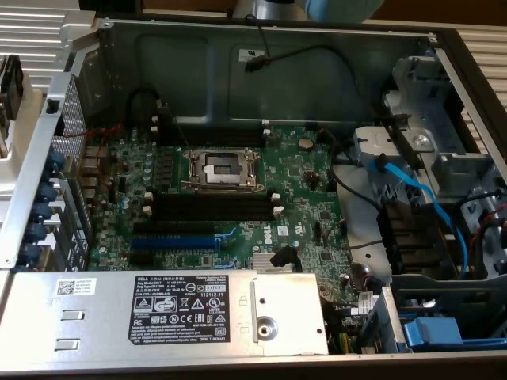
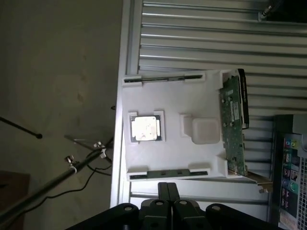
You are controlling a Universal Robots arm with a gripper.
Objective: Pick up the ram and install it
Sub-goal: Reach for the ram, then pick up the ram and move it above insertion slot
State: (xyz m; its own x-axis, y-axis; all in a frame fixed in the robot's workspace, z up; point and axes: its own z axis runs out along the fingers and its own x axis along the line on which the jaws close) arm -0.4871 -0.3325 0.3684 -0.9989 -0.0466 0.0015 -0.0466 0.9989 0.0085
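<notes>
The ram (image 2: 168,173) appears only in the wrist view. It is a long, thin, dark green strip lying flat along one edge of a white holder tray (image 2: 201,98), held at each end by a white clip. A second ram stick (image 2: 163,78) of the same shape lies along the opposite edge of the tray. Between the two sticks sit a square silver processor chip (image 2: 145,127) in its own recess and a raised white block (image 2: 205,130). A green expansion card (image 2: 232,129) stands on edge along a third side of the tray. The tray rests on a ribbed aluminium surface (image 2: 201,43), with a dark floor beside it.

The claw (image 2: 168,184) hangs above the nearer ram without touching it. Its two black fingers (image 2: 163,190) are drawn together with barely a line between them, and they hold nothing.

The exterior view looks down into an open computer case (image 1: 238,71), which shows neither the claw nor the ram. On the green motherboard (image 1: 301,182), the empty processor socket (image 1: 218,169) sits near the centre. Long black memory slots (image 1: 210,207) lie just below it at 6 o'clock. A blue expansion slot (image 1: 173,241) sits toward 7 o'clock. A silver power supply (image 1: 95,313) with a black label fills the case from 6 to 8 o'clock. Blue cables (image 1: 412,190) run at 3 o'clock. Part of the robot arm (image 1: 277,8) shows at 12 o'clock, above the case wall.
</notes>
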